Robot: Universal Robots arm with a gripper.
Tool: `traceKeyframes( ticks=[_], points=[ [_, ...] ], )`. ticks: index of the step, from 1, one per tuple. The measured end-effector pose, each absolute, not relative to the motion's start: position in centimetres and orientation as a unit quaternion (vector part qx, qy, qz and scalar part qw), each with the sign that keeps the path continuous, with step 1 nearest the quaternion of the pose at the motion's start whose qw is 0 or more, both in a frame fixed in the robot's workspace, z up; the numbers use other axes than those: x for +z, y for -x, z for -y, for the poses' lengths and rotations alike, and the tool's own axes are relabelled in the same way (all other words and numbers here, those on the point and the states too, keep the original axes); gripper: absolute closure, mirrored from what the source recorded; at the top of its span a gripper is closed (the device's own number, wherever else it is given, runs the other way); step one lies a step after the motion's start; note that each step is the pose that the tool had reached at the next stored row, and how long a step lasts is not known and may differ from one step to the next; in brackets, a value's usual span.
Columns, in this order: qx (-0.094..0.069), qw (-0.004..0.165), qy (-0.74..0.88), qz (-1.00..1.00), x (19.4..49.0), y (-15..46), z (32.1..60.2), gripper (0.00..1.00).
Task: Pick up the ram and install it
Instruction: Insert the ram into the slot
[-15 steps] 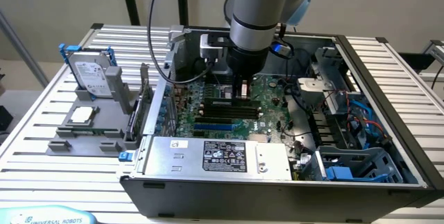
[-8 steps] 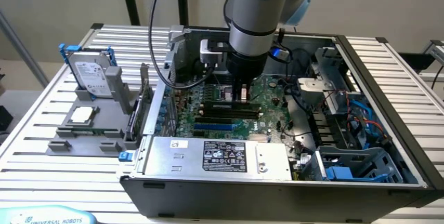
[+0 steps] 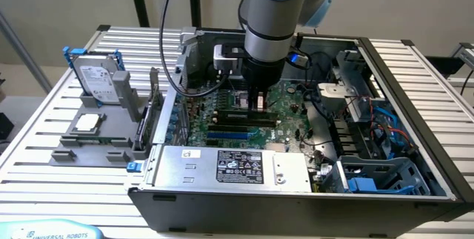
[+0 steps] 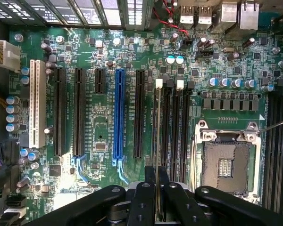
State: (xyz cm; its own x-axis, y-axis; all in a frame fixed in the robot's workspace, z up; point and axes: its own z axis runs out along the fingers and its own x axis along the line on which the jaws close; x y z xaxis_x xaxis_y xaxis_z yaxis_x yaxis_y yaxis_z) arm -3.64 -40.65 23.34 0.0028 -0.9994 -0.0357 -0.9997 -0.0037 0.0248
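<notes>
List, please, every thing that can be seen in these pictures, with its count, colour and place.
ram: one, thin, seen edge-on, held between the gripper fingers above the black memory slots.
motherboard: one, green, lying inside the case.
blue slot: one, among the black expansion slots.
white slot: one, beside the black slots.
processor socket: one, silver frame, open.
computer case: one, dark grey, open, on the table.
power supply: one, silver, at the case's near edge.
hard drive: one, silver, upright in a grey holder, exterior view's left.
processor chip: one, silver, on the grey holder.
gripper: one, black, shut on the ram.
</notes>
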Motion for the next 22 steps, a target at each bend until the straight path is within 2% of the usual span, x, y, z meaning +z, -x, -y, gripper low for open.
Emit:
traceKeyframes(
  ticks=[22],
  points=[
    [0.014, 0.001, 0.708, -0.706, 22.78, 3.86, 40.06, 0.86]
  ],
)
